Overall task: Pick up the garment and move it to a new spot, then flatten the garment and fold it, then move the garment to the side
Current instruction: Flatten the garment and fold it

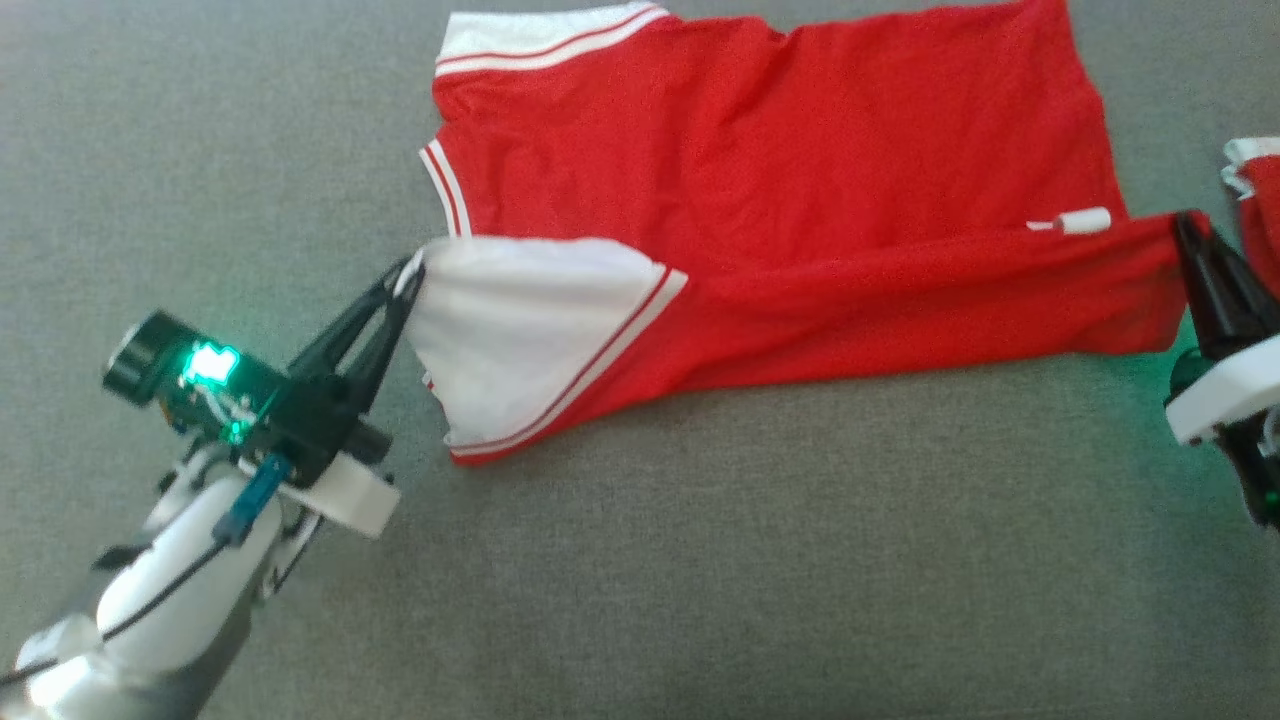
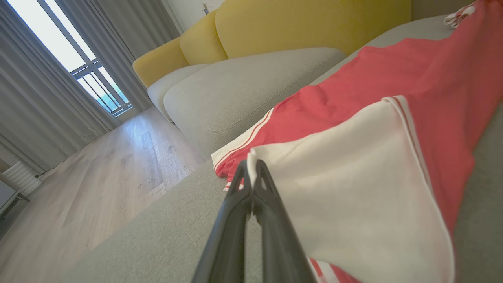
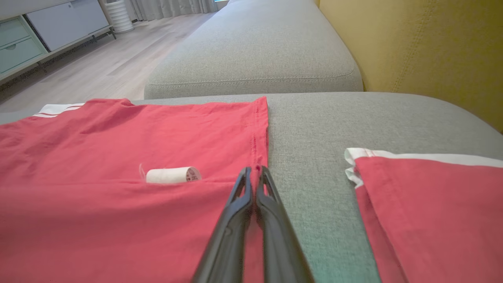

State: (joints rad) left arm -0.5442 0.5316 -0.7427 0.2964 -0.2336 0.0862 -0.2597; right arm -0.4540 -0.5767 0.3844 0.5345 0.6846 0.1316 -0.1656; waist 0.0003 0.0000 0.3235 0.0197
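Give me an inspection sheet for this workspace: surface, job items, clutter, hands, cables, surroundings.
Surface: grey sofa cushion, flat.
Job's things: red garment with white sleeve, spread out, near edge doubled over; rolled white label showing at the fold.
Clutter: second red piece with white trim, beside the garment and apart from it.
Hands: left hand shut on the white sleeve's edge; right hand shut on the garment's red hem corner.
Cables: dark cable along the left forearm, off the cloth.
Surroundings: yellow back cushions, wood floor, grey curtains, drawer cabinet.
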